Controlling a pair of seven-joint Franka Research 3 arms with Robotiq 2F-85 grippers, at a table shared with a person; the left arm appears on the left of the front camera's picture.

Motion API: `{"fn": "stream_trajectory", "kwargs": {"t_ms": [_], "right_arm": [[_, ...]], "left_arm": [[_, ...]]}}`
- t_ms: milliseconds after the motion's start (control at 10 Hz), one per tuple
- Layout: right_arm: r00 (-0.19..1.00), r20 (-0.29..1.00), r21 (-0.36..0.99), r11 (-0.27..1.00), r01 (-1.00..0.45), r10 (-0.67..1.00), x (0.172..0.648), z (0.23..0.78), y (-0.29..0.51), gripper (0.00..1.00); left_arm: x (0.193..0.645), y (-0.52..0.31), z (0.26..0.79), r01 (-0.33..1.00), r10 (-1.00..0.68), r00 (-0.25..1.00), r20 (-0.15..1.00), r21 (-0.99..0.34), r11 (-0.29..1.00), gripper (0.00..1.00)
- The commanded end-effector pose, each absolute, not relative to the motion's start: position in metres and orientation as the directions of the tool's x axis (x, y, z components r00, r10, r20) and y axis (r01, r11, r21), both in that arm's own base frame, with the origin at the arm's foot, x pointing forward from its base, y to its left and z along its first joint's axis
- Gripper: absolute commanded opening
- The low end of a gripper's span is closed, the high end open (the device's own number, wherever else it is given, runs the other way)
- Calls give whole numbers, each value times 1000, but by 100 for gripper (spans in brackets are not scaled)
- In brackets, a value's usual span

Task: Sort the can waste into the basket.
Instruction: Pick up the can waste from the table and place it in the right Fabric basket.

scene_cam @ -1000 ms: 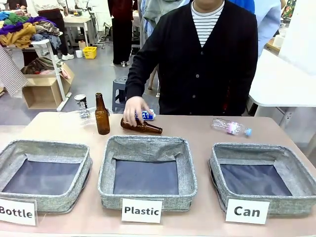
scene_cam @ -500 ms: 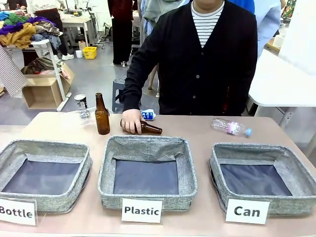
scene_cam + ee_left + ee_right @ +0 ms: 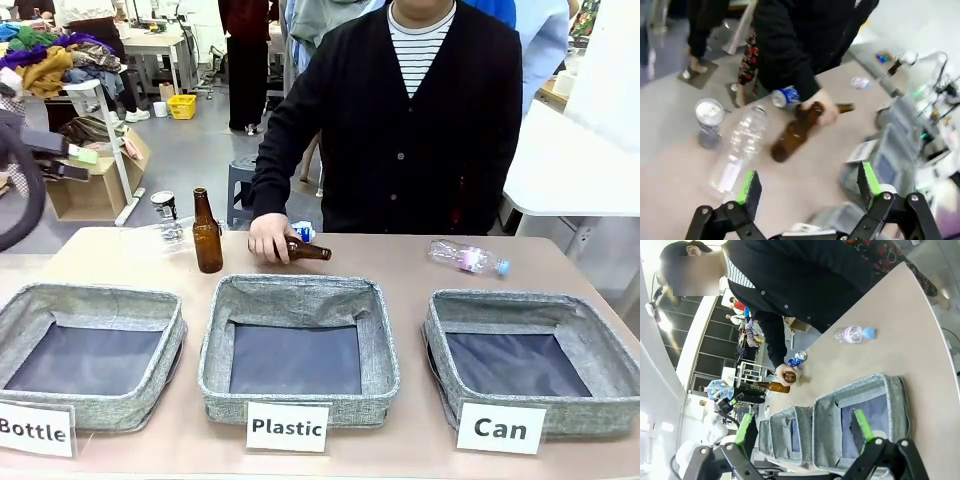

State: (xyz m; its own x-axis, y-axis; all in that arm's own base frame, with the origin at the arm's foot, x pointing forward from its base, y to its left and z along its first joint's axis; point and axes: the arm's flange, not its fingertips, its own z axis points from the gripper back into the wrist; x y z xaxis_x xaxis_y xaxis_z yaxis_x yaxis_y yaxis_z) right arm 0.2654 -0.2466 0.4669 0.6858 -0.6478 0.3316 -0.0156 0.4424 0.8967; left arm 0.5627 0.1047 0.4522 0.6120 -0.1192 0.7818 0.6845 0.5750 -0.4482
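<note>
Beige table (image 3: 400,272), grey Can basket (image 3: 512,304), cardboard box (image 3: 85,192) behind

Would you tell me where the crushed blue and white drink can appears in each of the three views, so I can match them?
Front view: the crushed blue and white drink can lies mid-picture, just right of the person's hand.
Left wrist view: the can is upper centre, against the black sleeve.
Right wrist view: the can is centre, just above the hand.
Shared landmark: the lying brown glass bottle under that hand.
</note>
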Motion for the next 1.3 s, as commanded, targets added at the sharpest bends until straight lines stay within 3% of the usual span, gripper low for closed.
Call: {"fn": "stream_trajectory", "kwargs": {"t_ms": [0,100,200,600,800,900,1000,1200], "right_arm": [[672,362,894,444,-55,-646,268,468,-249,100],[672,362,894,444,-55,-646,268,468,-249,100],[672,362,894,444,-55,-646,268,468,-249,100],[672,362,894,444,-55,-646,268,468,-249,100],[672,362,894,444,-55,-646,268,468,-249,100],[672,362,894,444,-55,-646,268,468,-249,100],[672,362,894,444,-55,-646,268,468,-249,100],[672,362,894,444,-55,-646,268,468,-249,100]], "left_arm": [[580,111,429,819,-238,404,884,-233,525,100],[585,110,421,833,-277,362,890,-177,524,100],[581,109,427,798,-269,471,840,-276,536,100],[590,109,418,820,-289,428,856,-233,523,100],[638,123,414,905,-317,299,900,-162,393,100],[631,153,426,926,-301,320,898,-228,302,100],[604,192,449,934,-271,285,920,-203,293,100],[520,275,488,961,-299,209,931,-138,239,100]]}}
